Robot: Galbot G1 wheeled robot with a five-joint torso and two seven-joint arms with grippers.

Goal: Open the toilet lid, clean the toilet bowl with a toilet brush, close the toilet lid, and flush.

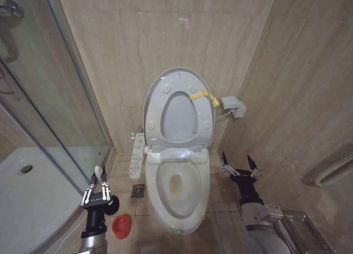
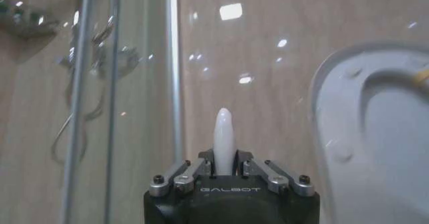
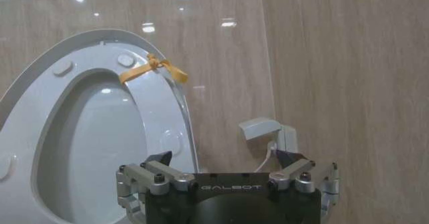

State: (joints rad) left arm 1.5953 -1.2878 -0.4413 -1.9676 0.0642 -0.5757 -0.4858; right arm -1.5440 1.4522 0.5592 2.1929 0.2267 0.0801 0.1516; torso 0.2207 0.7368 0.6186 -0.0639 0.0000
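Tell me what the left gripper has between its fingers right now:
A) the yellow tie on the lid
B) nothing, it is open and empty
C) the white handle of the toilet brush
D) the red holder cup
C: the left gripper is shut on the toilet brush, whose white handle stands up between the fingers beside the shower glass.

Beige marble-look tiles [image 1: 138, 49] cover the walls and floor. A glass shower enclosure [image 1: 49, 99] stands left, and a floor drain [image 1: 138, 191] sits nearby.
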